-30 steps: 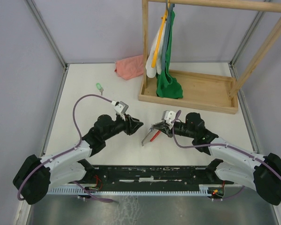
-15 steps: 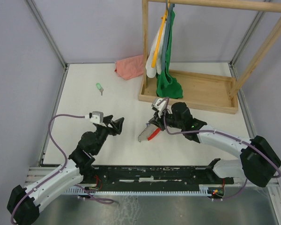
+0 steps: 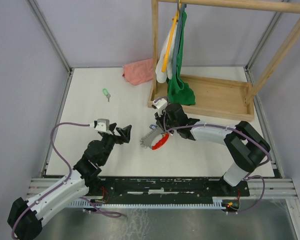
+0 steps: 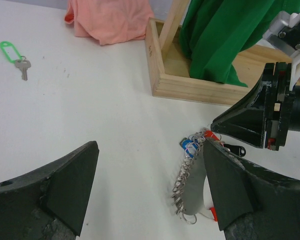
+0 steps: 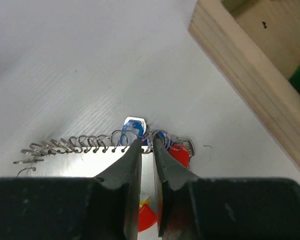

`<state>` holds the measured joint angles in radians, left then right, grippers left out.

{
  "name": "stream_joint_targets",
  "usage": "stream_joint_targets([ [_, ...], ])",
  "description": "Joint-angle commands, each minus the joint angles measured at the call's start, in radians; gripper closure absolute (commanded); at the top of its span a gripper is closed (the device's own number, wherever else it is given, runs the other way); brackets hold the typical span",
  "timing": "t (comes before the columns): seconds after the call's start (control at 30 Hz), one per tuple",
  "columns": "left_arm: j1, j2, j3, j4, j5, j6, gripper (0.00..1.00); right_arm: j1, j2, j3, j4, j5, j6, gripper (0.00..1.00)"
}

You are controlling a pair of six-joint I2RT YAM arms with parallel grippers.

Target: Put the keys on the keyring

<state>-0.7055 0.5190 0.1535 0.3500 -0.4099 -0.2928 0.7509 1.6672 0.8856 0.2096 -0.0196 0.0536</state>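
Observation:
The keyring (image 3: 151, 142), a silvery grey strip edged with small rings plus a red strap, lies on the white table centre. My right gripper (image 3: 158, 132) is just opening at its ring end, fingertips (image 5: 138, 146) beside the blue key (image 5: 133, 129). The blue key also shows in the left wrist view (image 4: 190, 146) at the top of the keyring (image 4: 192, 187). The light green key (image 3: 106, 93) lies alone at far left, seen too in the left wrist view (image 4: 11, 51). My left gripper (image 3: 124, 134) is open and empty, left of the keyring, jaws wide (image 4: 150, 150).
A pink cloth (image 3: 139, 71) lies at the back. A wooden rack tray (image 3: 215, 97) with hanging green cloth (image 3: 180, 90) stands just behind the right gripper; its wooden edge (image 5: 245, 65) is close. The right gripper's body (image 4: 250, 120) shows in the left wrist view.
My right gripper moved left and farther back, dragging the keyring with it. My left arm drew back to the left and nearer.

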Motion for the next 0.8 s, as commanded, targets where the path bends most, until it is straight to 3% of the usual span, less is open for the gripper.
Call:
stream_joint_targets([
  [0.0, 0.003, -0.020, 0.011, -0.010, -0.095, -0.053, 0.07, -0.009, 0.013, 0.051, 0.054, 0.162, 0.054, 0.73],
  [0.23, 0.005, -0.126, 0.005, -0.087, -0.209, -0.146, 0.07, -0.053, -0.129, 0.016, -0.120, 0.327, 0.188, 0.38],
  [0.33, 0.004, -0.205, 0.007, -0.134, -0.216, -0.198, 0.02, -0.059, -0.230, -0.021, -0.225, 0.405, 0.222, 0.26],
  [0.37, 0.004, -0.233, 0.010, -0.153, -0.222, -0.218, 0.00, -0.060, -0.264, -0.033, -0.255, 0.429, 0.232, 0.20],
  [0.4, 0.004, -0.259, 0.013, -0.173, -0.226, -0.234, 0.01, -0.062, -0.302, -0.050, -0.279, 0.452, 0.240, 0.05],
  [0.43, 0.005, -0.285, 0.017, -0.191, -0.229, -0.250, 0.01, -0.062, -0.338, -0.063, -0.301, 0.471, 0.247, 0.01],
  [0.63, 0.003, -0.383, 0.079, -0.350, -0.235, -0.324, 0.01, -0.067, -0.530, -0.113, -0.473, 0.608, 0.315, 0.00],
  [0.77, 0.004, -0.394, 0.185, -0.490, -0.220, -0.352, 0.01, -0.066, -0.665, -0.104, -0.611, 0.610, 0.284, 0.00],
])
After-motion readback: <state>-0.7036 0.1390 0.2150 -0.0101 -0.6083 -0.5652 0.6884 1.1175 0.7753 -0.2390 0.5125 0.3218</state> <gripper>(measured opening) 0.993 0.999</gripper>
